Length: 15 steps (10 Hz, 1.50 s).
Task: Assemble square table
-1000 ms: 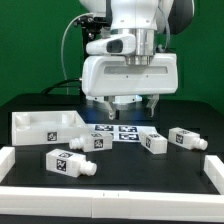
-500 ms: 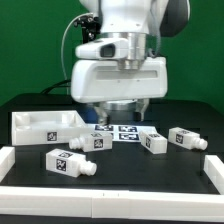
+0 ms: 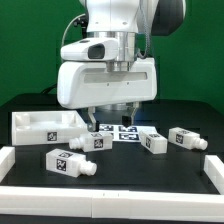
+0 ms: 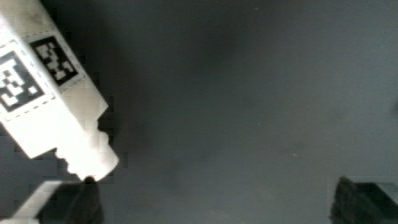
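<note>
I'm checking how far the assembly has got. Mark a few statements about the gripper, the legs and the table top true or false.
1. The gripper is open and holds nothing. True.
2. All four legs lie loose, none joined to the table top. True.
3. The table top sits at the exterior view's right. False: it sits at the exterior view's left.
4. The gripper hangs over the rightmost leg. False: it hangs near the middle, by the marker board.
</note>
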Available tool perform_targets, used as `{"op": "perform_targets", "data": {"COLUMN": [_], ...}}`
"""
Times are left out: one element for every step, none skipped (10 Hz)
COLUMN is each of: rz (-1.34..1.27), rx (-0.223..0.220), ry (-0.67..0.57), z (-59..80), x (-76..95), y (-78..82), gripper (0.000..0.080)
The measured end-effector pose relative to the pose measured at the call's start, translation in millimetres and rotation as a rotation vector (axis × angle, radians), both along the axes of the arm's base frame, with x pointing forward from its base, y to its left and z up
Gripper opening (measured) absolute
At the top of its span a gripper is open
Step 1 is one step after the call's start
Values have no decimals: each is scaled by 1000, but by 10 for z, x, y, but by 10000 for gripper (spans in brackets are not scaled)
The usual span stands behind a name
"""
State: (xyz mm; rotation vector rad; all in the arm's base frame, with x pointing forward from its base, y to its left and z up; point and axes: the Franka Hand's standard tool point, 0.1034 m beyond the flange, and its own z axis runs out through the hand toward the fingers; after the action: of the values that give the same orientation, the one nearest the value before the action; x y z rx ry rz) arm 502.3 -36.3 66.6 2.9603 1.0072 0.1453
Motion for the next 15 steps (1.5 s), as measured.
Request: {"op": "perform_targets", "data": {"rz": [9,76,94,113,131,132,139,140,134,133,133,133,133,133,180], "rx": [-1,-11,-15,-19,-22,-23,-22,-20,-16,-15,-15,-15,-15,-15,-21], "ry": [2,9,8,3,3,5,16,27,39,44,44,44,44,44,39], "z": [-13,-65,-100,-151,-232,-305,-388,-471,-543,-563,-561,-561,-562,-561,-561], "x": [2,93,238,329,388,374,349,313,259,244,247,246,246,247,244], "y": [-17,-165,-297,-385,-489,-549,-625,-677,-726,-729,-725,-725,-725,-726,-762], "gripper": [648,648,648,648,648,648,648,648,648,648,629,629,406,277,281]}}
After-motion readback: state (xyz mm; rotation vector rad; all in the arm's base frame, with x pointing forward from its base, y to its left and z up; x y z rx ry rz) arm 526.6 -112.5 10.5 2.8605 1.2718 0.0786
